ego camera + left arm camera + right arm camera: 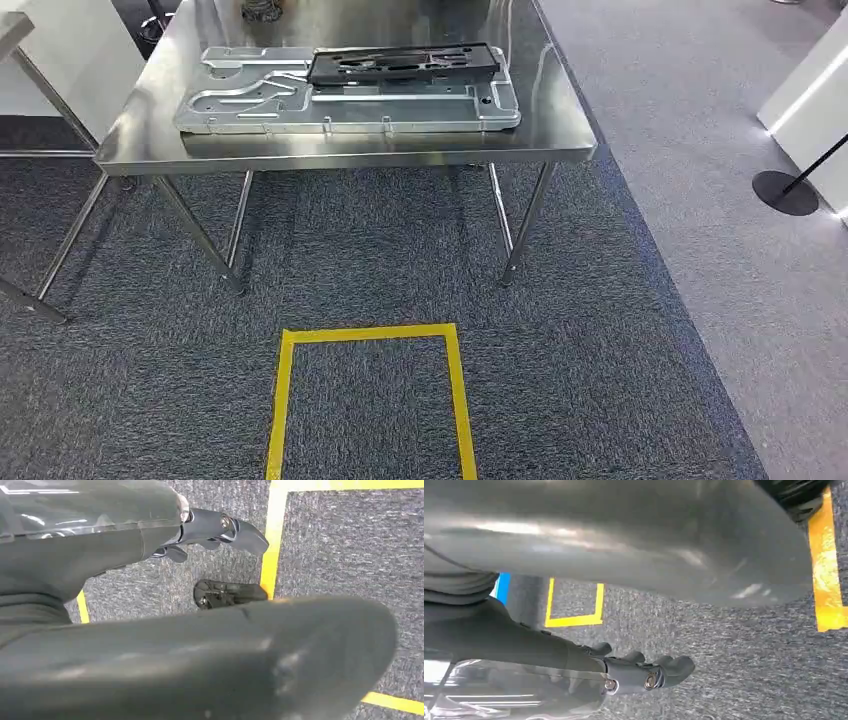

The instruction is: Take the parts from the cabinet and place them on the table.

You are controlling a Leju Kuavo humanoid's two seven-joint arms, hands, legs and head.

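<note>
A large silver metal plate part (350, 105) lies flat on the steel table (560, 130) ahead of me. A flat black part (400, 63) rests on top of the plate, toward its far right side. My left hand (125, 555) hangs over the grey carpet with its dark fingers (220, 527) stretched out and nothing in them. My right hand (574, 655) also hangs above the carpet, its fingers (659, 672) only lightly bent and holding nothing.
A yellow taped rectangle (365, 335) marks the carpet in front of the table. Legs of a second table (60, 250) stand at the left. A black stanchion base (785, 192) and a white unit (815, 100) are at the right.
</note>
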